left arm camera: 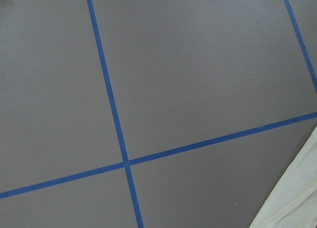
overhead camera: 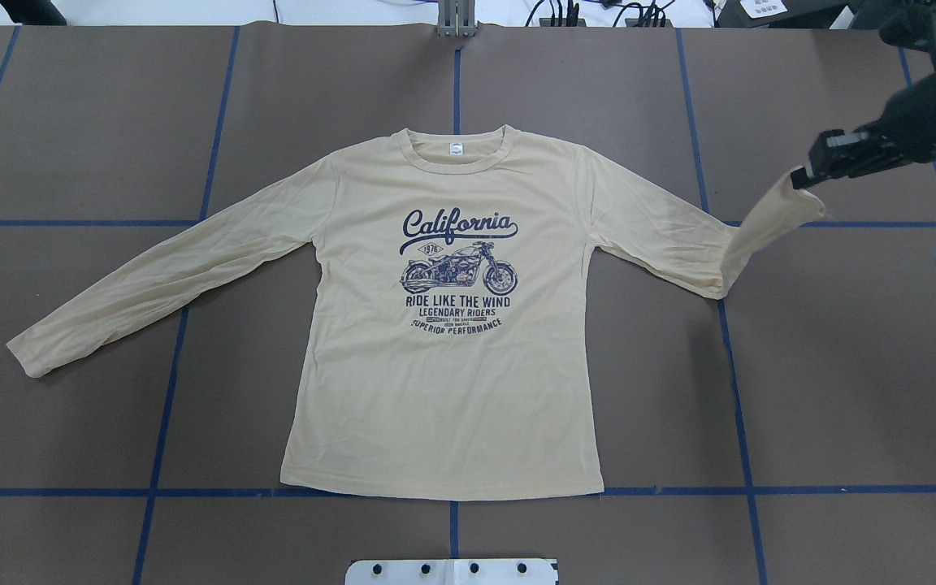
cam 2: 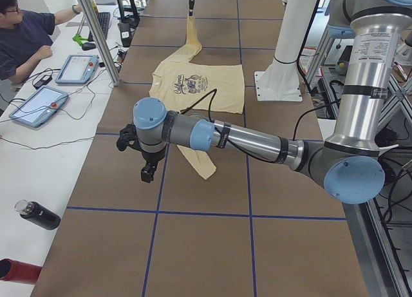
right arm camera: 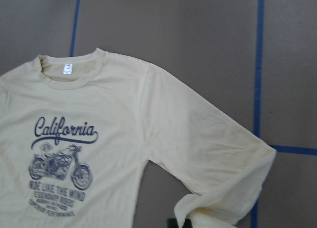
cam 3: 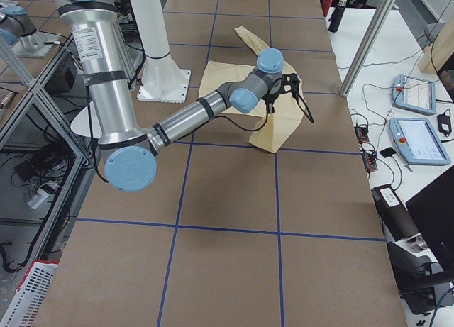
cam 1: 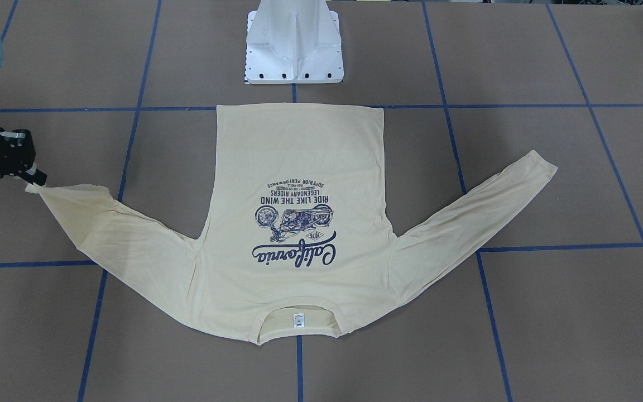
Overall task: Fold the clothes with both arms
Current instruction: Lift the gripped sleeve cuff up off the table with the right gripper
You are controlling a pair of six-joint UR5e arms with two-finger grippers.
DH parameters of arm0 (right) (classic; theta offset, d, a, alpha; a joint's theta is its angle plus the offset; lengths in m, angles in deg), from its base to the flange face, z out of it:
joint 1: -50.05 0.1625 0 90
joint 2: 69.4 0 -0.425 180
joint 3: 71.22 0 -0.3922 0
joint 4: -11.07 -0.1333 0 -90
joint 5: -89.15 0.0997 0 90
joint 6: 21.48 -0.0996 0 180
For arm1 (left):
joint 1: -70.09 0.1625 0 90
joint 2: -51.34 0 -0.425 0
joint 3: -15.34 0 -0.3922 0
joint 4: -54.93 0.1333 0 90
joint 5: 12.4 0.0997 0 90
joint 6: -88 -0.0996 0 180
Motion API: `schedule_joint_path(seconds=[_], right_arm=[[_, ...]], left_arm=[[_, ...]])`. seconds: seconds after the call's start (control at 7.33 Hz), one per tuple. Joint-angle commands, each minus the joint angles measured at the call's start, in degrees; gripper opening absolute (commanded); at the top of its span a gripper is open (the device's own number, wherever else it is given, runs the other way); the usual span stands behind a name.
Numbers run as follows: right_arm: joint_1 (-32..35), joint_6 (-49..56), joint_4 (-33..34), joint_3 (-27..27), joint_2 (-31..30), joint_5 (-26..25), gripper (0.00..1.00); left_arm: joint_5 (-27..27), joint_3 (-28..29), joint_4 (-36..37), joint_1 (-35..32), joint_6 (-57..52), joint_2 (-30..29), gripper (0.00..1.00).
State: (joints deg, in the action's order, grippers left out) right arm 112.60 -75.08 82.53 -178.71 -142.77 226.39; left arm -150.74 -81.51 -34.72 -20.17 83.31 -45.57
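Note:
The cream-yellow long-sleeved shirt (overhead camera: 444,390) lies flat on the table with the navy "California" motorcycle print up and the neck label on the far side. My right gripper (overhead camera: 799,177) is shut on the cuff of the right-hand sleeve (overhead camera: 764,223) and holds it up off the table; it also shows in the front-facing view (cam 1: 34,177). The other sleeve (overhead camera: 151,284) lies flat and stretched out. My left gripper (cam 2: 148,174) hovers over bare table beyond that sleeve's cuff; I cannot tell whether it is open or shut. The left wrist view shows only a cloth edge (left arm camera: 297,203).
The white pedestal base (cam 1: 293,50) stands at the shirt's hem side. Blue tape lines (overhead camera: 728,366) grid the brown table. An operator (cam 2: 26,33), tablets (cam 2: 38,105) and a black bottle (cam 2: 38,214) are on the white bench along the far side.

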Motion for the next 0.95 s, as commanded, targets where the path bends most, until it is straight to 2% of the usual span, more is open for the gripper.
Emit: schedule_joint_path(seconds=[0.0,0.27,0.55,0.68,0.82], right_arm=[[-5.14,-13.94,0.16,3.40,11.53,-4.86,0.00],[-5.41,-16.97,-0.19,8.24,20.85,-4.88,0.00],[-7.16,-17.24,-1.50,19.97,33.66,-5.40,0.00],[-9.96,-17.15,-1.59,24.21,37.73,-9.41,0.00],[-13.29,-17.24,-4.20,26.69,38.99,-14.32,0.00]], left_arm=[[0.09,0.09,0.00,0.00,0.12,-0.03,0.99],[0.09,0.09,-0.27,0.00,0.12,0.14,0.99],[0.18,0.17,-0.27,0.00,0.03,0.23,0.99],[0.09,1.31,-0.35,0.00,-0.14,0.14,0.99],[0.09,1.93,-0.44,0.00,-0.14,-0.03,0.99]])
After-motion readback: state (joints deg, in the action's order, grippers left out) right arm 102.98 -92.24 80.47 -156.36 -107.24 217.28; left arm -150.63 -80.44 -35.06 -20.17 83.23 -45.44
